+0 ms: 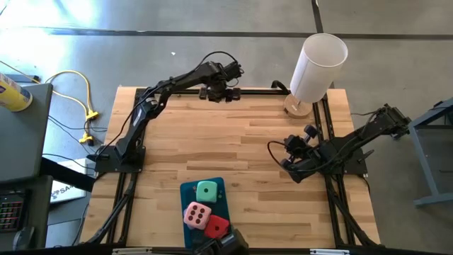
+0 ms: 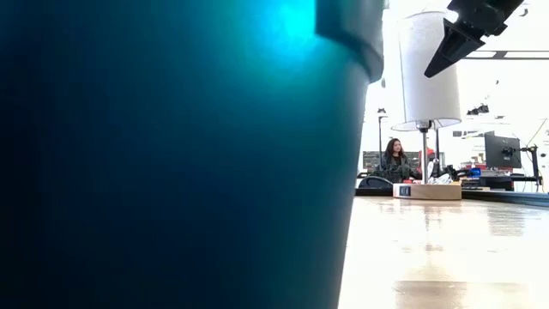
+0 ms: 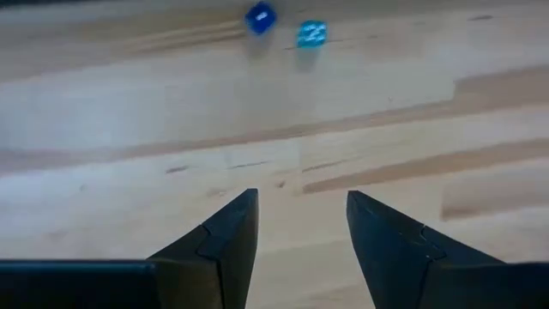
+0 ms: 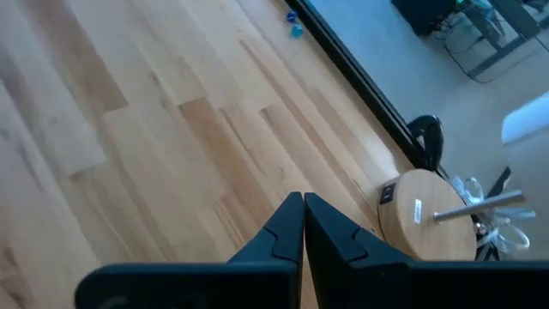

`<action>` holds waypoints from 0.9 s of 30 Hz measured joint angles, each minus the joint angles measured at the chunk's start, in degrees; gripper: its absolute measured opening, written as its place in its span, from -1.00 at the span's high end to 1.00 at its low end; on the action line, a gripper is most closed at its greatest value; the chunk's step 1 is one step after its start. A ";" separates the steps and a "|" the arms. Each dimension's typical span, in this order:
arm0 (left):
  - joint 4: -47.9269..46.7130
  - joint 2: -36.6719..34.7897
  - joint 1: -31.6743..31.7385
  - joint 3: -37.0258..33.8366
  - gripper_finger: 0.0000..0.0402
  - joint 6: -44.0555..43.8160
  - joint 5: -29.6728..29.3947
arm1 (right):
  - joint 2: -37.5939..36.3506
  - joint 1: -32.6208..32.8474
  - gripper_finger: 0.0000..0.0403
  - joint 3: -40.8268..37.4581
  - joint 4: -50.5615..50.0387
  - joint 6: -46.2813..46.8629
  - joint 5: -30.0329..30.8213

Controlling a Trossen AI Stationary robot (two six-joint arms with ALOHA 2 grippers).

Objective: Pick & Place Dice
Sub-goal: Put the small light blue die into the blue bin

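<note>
Three large foam dice sit in a deep teal bin [image 1: 190,193] at the table's near edge: a mint green one [image 1: 207,190], a pale pink one [image 1: 197,214] and a red one [image 1: 217,227]. My left gripper [image 3: 300,196] hangs open over the far edge of the table [image 1: 225,92], pointing steeply down at bare wood. Just beyond its fingers lie two small dice, one dark blue [image 3: 260,17] and one light teal [image 3: 311,34]. My right gripper [image 4: 303,199] is shut and holds nothing, raised over the table's right side [image 1: 297,145].
A white-shaded lamp [image 1: 316,64] stands on a round wooden base [image 4: 425,215] at the far right corner. The bin's teal wall [image 2: 171,154] fills most of the low view. Bare wood [image 1: 233,142] spreads across the table's middle. A person [image 2: 395,159] sits in the room behind.
</note>
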 joint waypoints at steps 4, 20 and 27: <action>-0.20 2.27 -0.02 0.05 0.14 -4.01 0.47 | 0.00 0.00 0.98 0.00 2.01 -3.21 -0.93; 7.29 5.08 0.53 0.09 0.14 -9.18 -5.84 | 0.00 4.06 0.98 0.00 7.13 -9.16 -5.70; 7.07 7.23 2.36 0.03 0.14 -12.25 -4.42 | 0.00 4.28 0.98 0.00 7.10 -11.28 -7.45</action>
